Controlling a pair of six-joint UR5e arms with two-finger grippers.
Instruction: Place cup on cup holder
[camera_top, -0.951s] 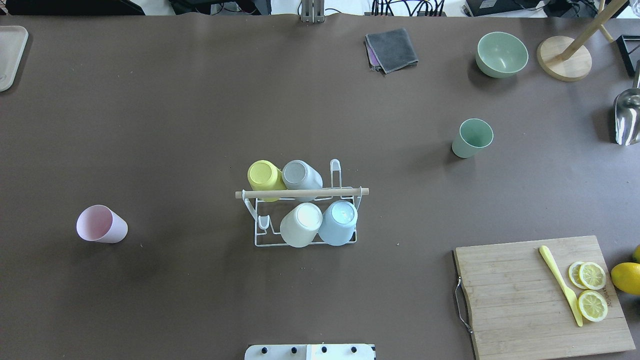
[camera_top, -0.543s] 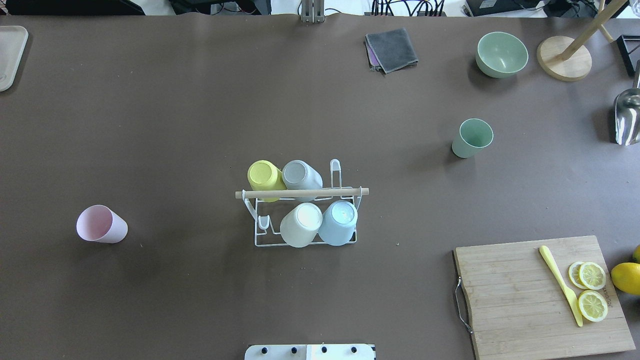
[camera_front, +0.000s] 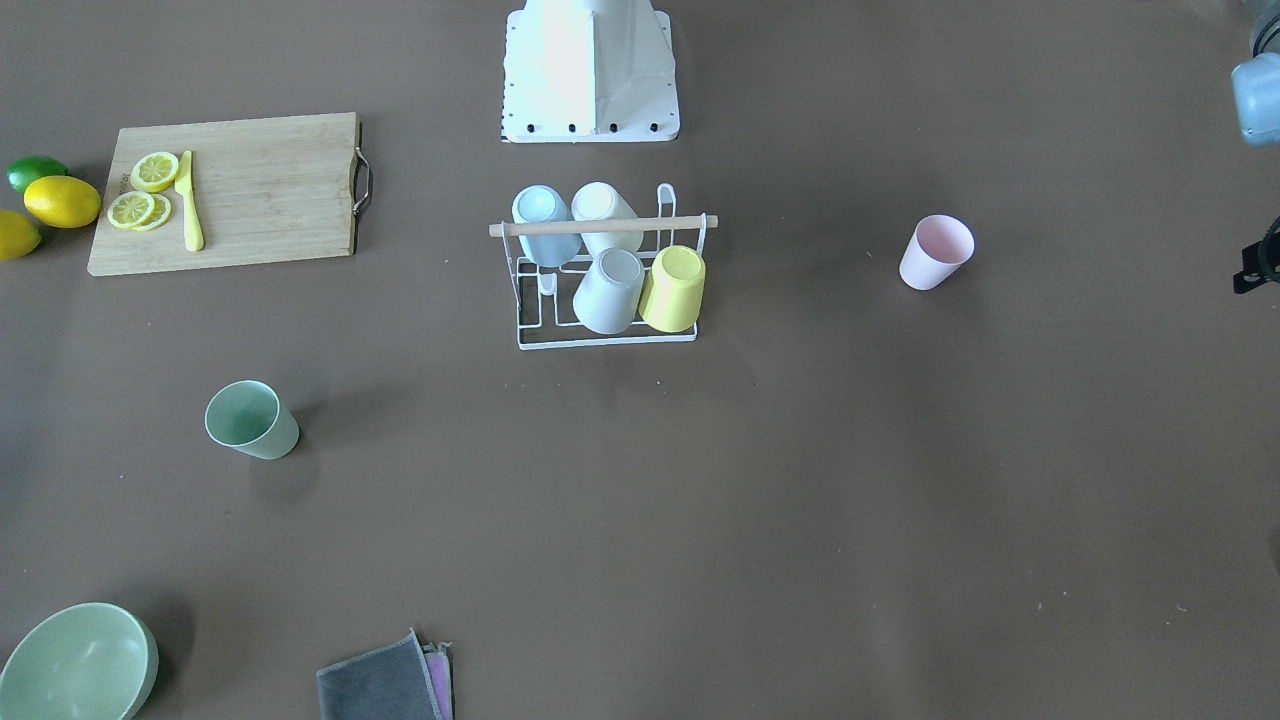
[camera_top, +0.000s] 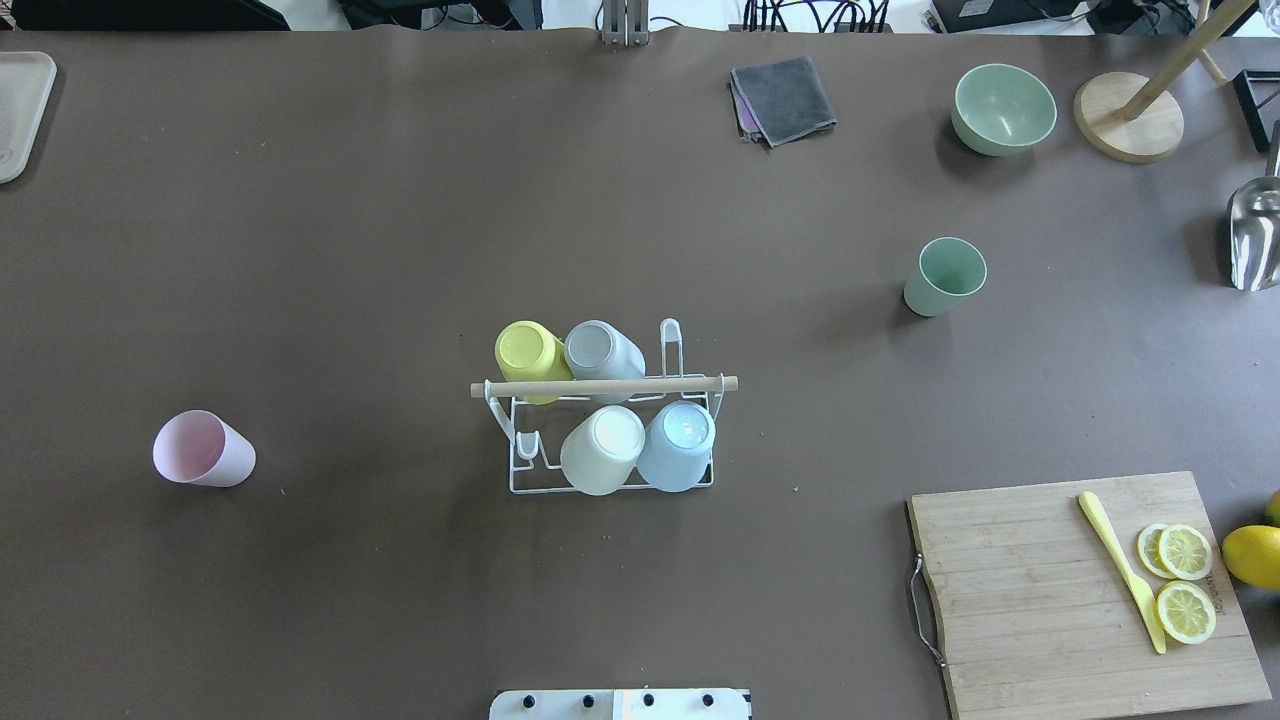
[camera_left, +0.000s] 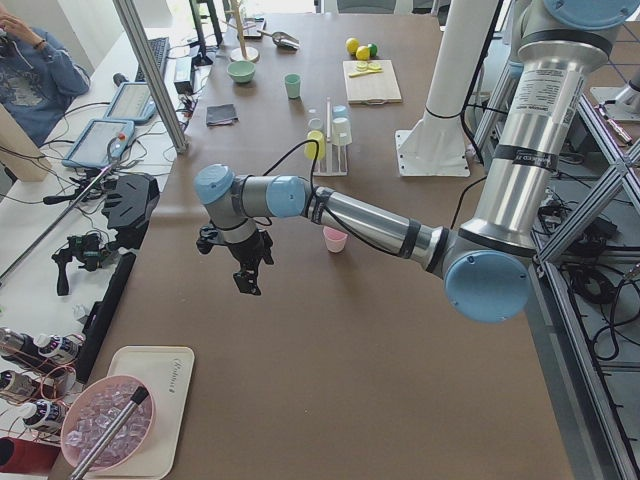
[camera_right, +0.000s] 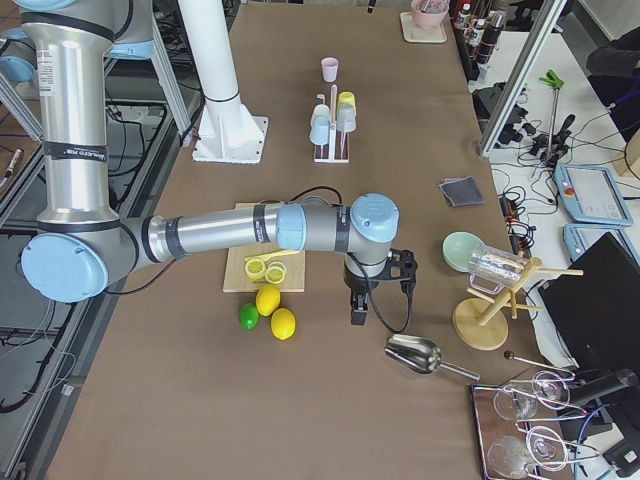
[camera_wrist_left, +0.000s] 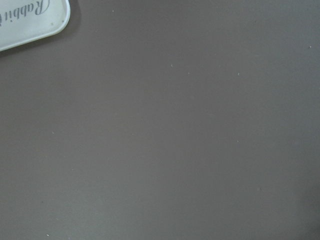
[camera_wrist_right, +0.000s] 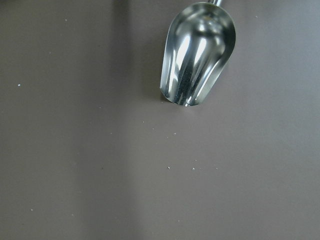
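1. The cup holder stands at the middle of the table. Four cups sit mouth-down on its prongs: yellow, grey, white and blue.
2. A pink cup stands upright on the robot's left of the holder, well apart from it. A green cup stands upright on the far right.
3. The left gripper hangs over bare table further toward the left end than the pink cup, well apart from it. Its arm reaches out low and level, with the wrist turned down. Its wrist camera sees only table and a corner of a white tray.
4. The right gripper points down near a metal scoop at the right end, far from both loose cups.
5. Whether either gripper's fingers are apart or together cannot be told.
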